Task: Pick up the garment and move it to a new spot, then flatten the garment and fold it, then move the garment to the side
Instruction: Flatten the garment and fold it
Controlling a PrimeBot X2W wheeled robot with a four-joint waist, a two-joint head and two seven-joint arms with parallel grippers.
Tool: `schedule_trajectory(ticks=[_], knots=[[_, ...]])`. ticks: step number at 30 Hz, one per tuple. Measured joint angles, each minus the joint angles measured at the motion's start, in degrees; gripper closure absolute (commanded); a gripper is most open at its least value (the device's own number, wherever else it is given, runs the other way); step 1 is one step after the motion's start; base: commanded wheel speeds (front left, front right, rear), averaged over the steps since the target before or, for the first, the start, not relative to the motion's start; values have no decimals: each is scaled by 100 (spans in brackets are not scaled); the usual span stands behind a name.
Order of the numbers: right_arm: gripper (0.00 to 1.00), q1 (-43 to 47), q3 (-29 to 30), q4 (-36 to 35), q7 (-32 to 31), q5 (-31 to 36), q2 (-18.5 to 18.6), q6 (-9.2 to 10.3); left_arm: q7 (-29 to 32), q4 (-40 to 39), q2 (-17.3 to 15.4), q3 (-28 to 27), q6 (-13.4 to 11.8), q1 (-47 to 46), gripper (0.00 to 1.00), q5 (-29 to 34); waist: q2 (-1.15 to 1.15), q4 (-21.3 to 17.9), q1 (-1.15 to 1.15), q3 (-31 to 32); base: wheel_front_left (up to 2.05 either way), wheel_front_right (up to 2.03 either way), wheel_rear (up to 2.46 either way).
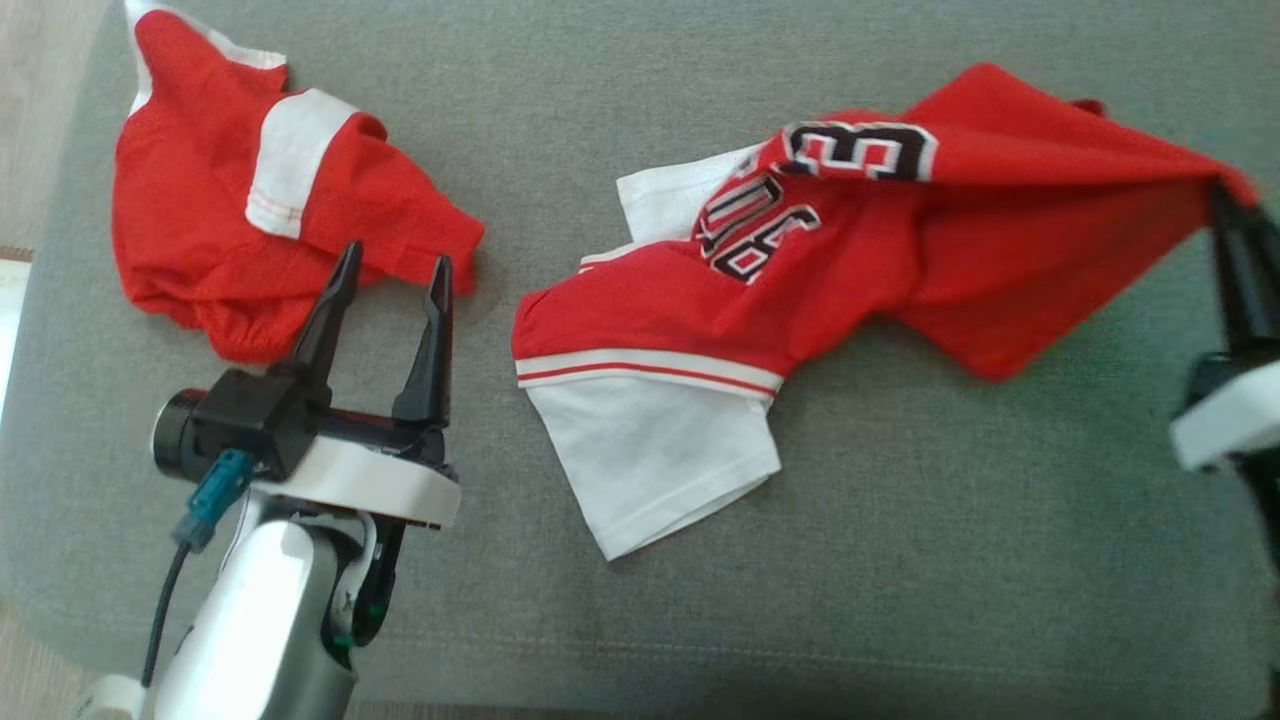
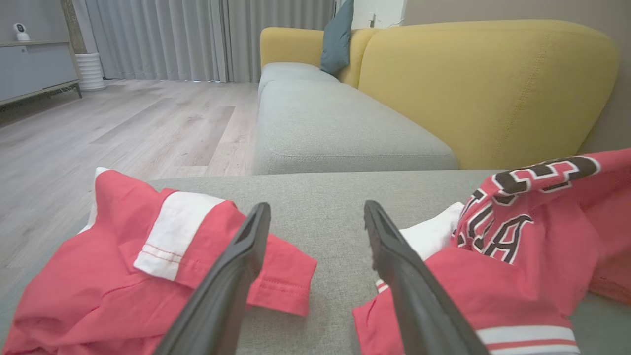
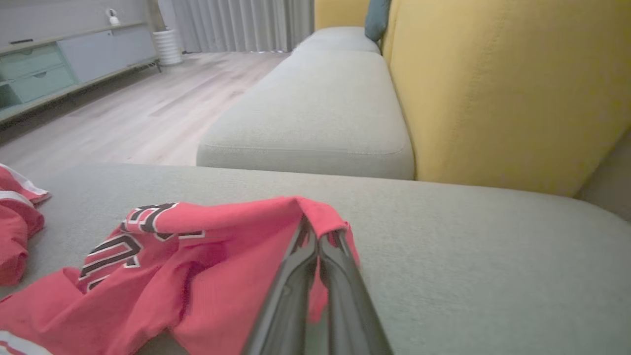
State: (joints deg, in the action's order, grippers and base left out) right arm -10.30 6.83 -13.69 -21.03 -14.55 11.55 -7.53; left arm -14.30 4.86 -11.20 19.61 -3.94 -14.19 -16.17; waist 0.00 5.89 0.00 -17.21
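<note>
Right claw (image 1: 1222,200) clenched on jersey (image 1: 800,290) corner, right edge; left claw (image 1: 396,258) released, below second red garment (image 1: 200,200). Two garments.

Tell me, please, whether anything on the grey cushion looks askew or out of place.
The lettered red jersey lies twisted and bunched, its lettering folded over, one corner drawn taut to the right gripper, which is shut on it. A second red garment sits crumpled to its left. Nothing looks torn or spilled.
</note>
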Motion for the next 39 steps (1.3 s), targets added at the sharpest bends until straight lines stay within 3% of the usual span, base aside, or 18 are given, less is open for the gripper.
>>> schedule_trajectory(ticks=[11, 17, 22, 35, 36, 37, 39], knots=[[100, 508, 1207, -1547, -1404, -303, 298, 0, 0, -26, 37, -51, 100, 30, 0, 105, 0, -102, 0, 0, 0, 0, 0], [100, 477, 1613, -1670, -1748, -555, 435, 0, 0, -27, 44, -125, 149, 91, 0, 155, 0, -96, 0, -79, 0, 0, 0], [100, -11, 1273, -813, -1716, -665, 454, 0, 0, -26, 76, -147, 199, 68, 0, 198, 0, -62, 0, -240, 0, 0, 0], [100, -2240, 431, 2068, -594, -670, 717, 0, 0, 49, 96, -178, 299, -281, 0, 250, 0, 180, 1, -725, 0, 0, 0], [39, -2334, 341, 2275, -481, -667, 715, 0, 0, 56, 98, -180, 299, -281, 0, 256, 0, 187, 1, -748, 0, 0, 0], [0, -2403, 240, 2451, -334, -666, 712, 0, 0, 66, 97, -186, 300, -281, 0, 274, 0, 185, 1, -765, 0, 0, 0], [0, -2493, 142, 2724, 37, -646, 678, 0, 0, 77, 97, -189, 300, -281, 0, 298, 0, 156, 1, -777, 0, 0, 0]])
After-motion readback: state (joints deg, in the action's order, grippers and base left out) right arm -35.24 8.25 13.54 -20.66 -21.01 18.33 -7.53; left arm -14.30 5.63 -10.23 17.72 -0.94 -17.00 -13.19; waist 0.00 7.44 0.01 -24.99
